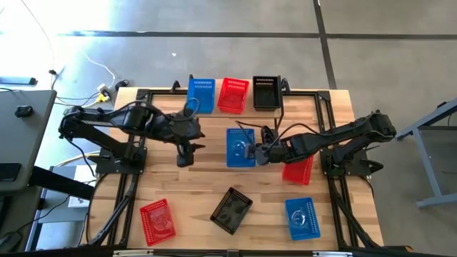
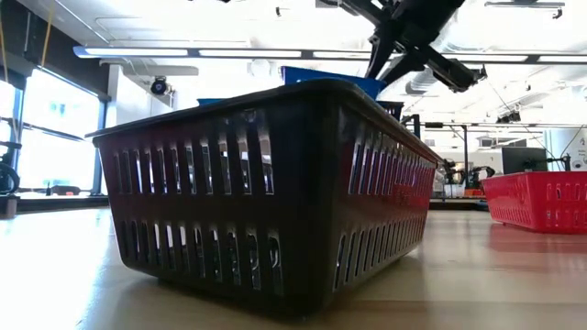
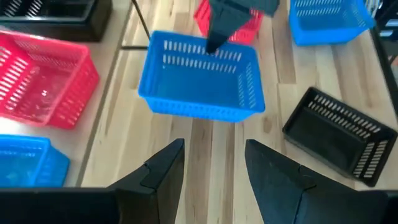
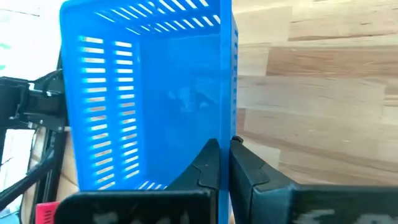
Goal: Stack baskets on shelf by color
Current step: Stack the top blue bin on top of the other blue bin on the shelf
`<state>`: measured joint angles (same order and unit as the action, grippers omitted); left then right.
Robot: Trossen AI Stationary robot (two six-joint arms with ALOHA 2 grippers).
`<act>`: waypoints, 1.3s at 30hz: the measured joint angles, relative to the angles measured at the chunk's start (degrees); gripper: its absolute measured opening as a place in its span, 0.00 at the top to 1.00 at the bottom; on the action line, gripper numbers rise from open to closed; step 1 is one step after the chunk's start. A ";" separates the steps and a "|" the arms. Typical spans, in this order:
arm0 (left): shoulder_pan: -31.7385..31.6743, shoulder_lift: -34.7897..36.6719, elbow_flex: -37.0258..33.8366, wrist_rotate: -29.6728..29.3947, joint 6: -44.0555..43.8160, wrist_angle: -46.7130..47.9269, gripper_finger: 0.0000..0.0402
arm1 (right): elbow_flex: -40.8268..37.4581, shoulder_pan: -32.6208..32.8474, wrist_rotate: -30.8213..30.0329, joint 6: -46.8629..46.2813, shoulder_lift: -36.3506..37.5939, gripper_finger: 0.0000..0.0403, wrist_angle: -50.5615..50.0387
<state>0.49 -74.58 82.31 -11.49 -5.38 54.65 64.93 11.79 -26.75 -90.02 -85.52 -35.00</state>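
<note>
Early going: one basket of each colour on the shelf, a second blue in my right grip.

Shelf (image 1: 214, 112) at 12 o'clock holds a blue basket (image 1: 201, 94), a red basket (image 1: 233, 94) and a black basket (image 1: 266, 92), side by side, none stacked that I can see. My right gripper (image 4: 222, 163) is pinched shut on the rim of the centre blue basket (image 1: 239, 147), mid-table. My left gripper (image 3: 211, 171) hangs open and empty, just at 9 o'clock of that basket. Still loose on the table: red (image 1: 298, 170) under my right arm at 3, blue (image 1: 302, 217) at 5, black (image 1: 231, 210) at 6, red (image 1: 158, 220) at 7. I count eight baskets; any others are out of sight. By my reckoning most of the stacking is left.
</note>
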 joint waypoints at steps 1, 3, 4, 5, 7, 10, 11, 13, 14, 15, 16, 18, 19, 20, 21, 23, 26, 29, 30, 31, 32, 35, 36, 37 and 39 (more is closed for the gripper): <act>0.47 -0.32 -0.09 -0.31 0.01 0.46 0.60 | 0.00 0.00 -0.02 0.03 0.00 1.00 0.42; 1.31 -1.62 -0.07 -1.21 0.02 -0.41 0.60 | 0.00 -0.03 -0.21 0.07 0.00 1.00 0.75; 1.74 -2.04 -0.06 -1.53 0.13 -0.67 0.60 | 0.00 -0.15 -0.27 0.15 0.00 1.00 0.66; 2.19 -2.27 -0.14 -1.60 0.31 -0.34 0.60 | 0.00 -0.15 -0.50 0.35 0.00 1.00 0.65; 2.91 -3.39 -0.02 -1.82 0.52 -1.65 0.60 | 0.00 -0.15 -1.42 0.50 0.00 1.00 0.65; 3.92 -4.87 -0.19 -1.81 0.68 -2.40 0.60 | 0.00 -0.42 -2.33 0.46 -0.02 1.00 0.37; 4.24 -5.69 -0.13 -1.84 1.18 -3.64 0.60 | 0.00 -0.55 -2.27 0.31 -0.02 1.00 0.11; 5.06 -6.54 -0.04 -1.81 2.49 -4.97 0.60 | 0.00 -0.55 -2.56 0.21 -0.07 1.00 0.68; 5.36 -6.82 -0.17 -1.81 3.11 -4.41 0.60 | 0.00 -0.55 -2.92 0.11 -0.07 1.00 1.35; 5.75 -7.52 -0.08 -1.87 3.53 -5.54 0.60 | 0.00 -0.55 -3.08 0.09 -0.07 1.00 1.78; 6.18 -8.23 0.11 -2.04 3.90 -6.89 0.60 | 0.00 -0.55 -3.11 0.13 -0.07 1.00 1.83; 6.85 -9.06 -0.21 -3.06 4.11 -5.99 0.60 | -0.02 -0.55 -3.16 0.30 -0.07 1.00 2.92; 7.19 -9.80 -0.20 -3.79 4.28 -6.72 0.60 | -0.02 -0.55 -3.22 0.31 -0.07 1.00 3.42; 7.49 -10.44 0.04 -4.56 4.75 -8.49 0.60 | -0.02 -0.55 -3.27 0.43 -0.07 1.00 3.61; 7.80 -10.75 0.03 -5.25 5.21 -8.65 0.60 | -0.02 -0.55 -3.39 0.51 -0.07 1.00 4.02; 8.43 -11.64 -0.15 -7.04 5.86 -8.30 0.60 | -0.02 -0.55 -4.18 1.07 -0.07 1.00 5.20; 8.96 -13.50 -0.16 -9.11 6.62 -9.18 0.60 | -0.04 -0.82 -4.36 1.55 -0.07 1.00 6.76; 9.30 -15.02 0.00 -9.88 7.48 -10.29 0.60 | -0.06 -0.92 -4.32 2.54 -0.07 1.00 8.03; 9.36 -15.09 -0.13 -10.09 7.54 -9.38 0.60 | -0.07 -0.92 -4.28 2.87 -0.07 1.00 8.82; 9.38 -15.41 -0.14 -10.19 7.55 -9.55 0.60 | -0.07 -0.92 -4.31 3.04 -0.07 1.00 9.33; 9.38 -16.03 0.07 -10.27 7.54 -10.75 0.60 | -0.07 -0.92 -4.41 3.06 -0.07 1.00 9.38; 9.38 -16.85 -0.23 -10.64 7.57 -9.56 0.60 | -0.07 -0.92 -4.51 3.10 -0.07 1.00 9.78; 9.38 -17.00 -0.12 -10.78 7.57 -10.59 0.60 | -0.07 -0.88 -4.51 3.47 -0.07 1.00 9.77; 9.38 -17.13 0.01 -10.94 7.56 -11.02 0.60 | -0.07 -0.87 -4.46 3.50 -0.07 1.00 9.75; 9.38 -17.60 -0.03 -11.06 7.57 -10.37 0.60 | -0.07 -0.87 -4.47 3.50 -0.07 1.00 9.98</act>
<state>9.87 -92.18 82.29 -22.55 2.20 44.28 64.86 10.92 -31.22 -86.52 -85.58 -25.03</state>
